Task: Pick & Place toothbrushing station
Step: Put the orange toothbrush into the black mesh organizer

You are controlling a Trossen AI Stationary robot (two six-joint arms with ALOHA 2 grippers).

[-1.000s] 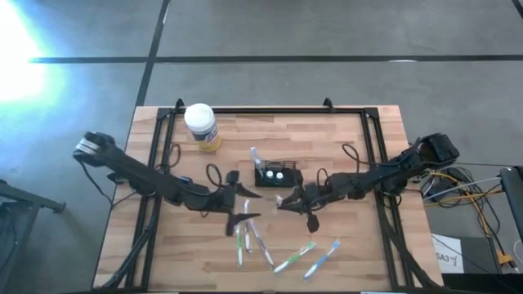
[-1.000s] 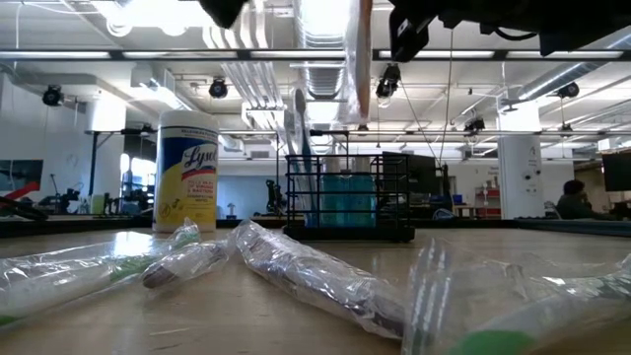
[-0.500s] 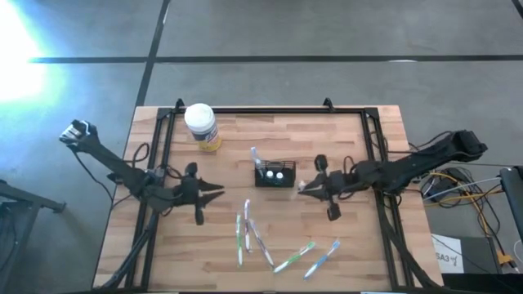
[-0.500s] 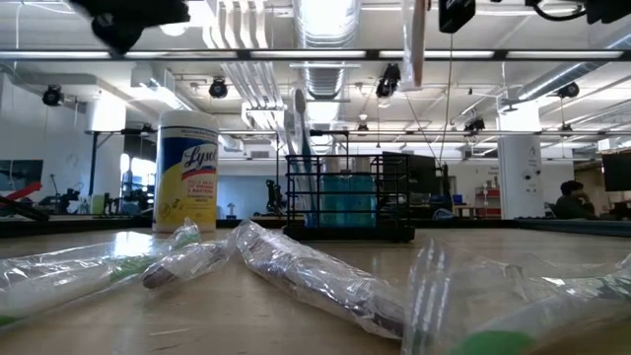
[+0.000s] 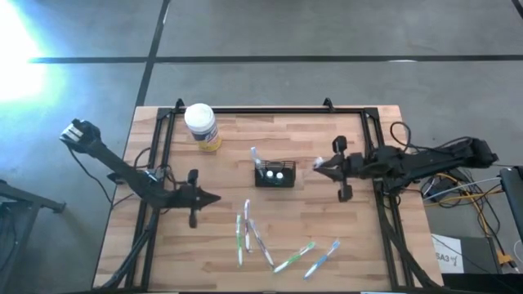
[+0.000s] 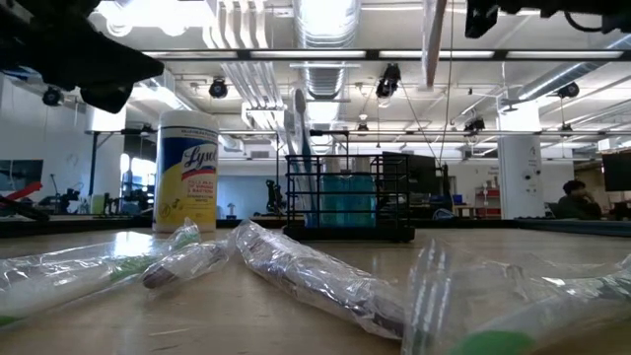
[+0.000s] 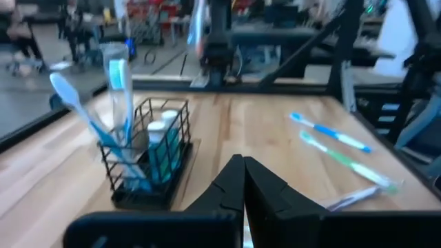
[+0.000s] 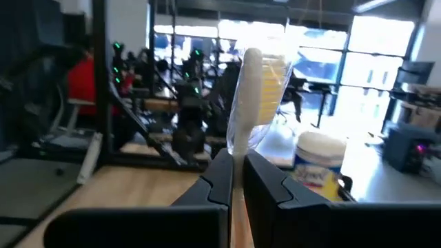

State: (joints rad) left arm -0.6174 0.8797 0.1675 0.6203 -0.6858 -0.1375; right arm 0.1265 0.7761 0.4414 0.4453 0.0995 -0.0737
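Nearest the table's front edge lie five wrapped toothbrushes [image 5: 253, 237], loose on the wood and not yet put away: three close together near the middle of the front half and two more toward the front right. Farther back, on the left half, the left claw [image 5: 214, 198] hangs above bare wood with its fingers pressed shut on nothing, its tip turned toward the middle of the table. Farther back and higher than it, across the table, the right claw [image 5: 317, 166] sits just right of the holder, closed on a wrapped toothbrush [image 8: 252, 96] that stands up between its fingers in the right wrist view. At the middle of the table stands the toothbrushing station [image 5: 275, 175], a small black wire box, upright, with two white-capped tubes inside and two blue toothbrushes leaning out of its left end. Farthest back, near the rear left corner, a round white-lidded wipes jar [image 5: 201, 126] with a yellow label stands apart from everything. As a judgement, the job is partly done: two brushes appear to be in the holder, another is in the right claw and near delivery, and the five at the front remain to be collected.
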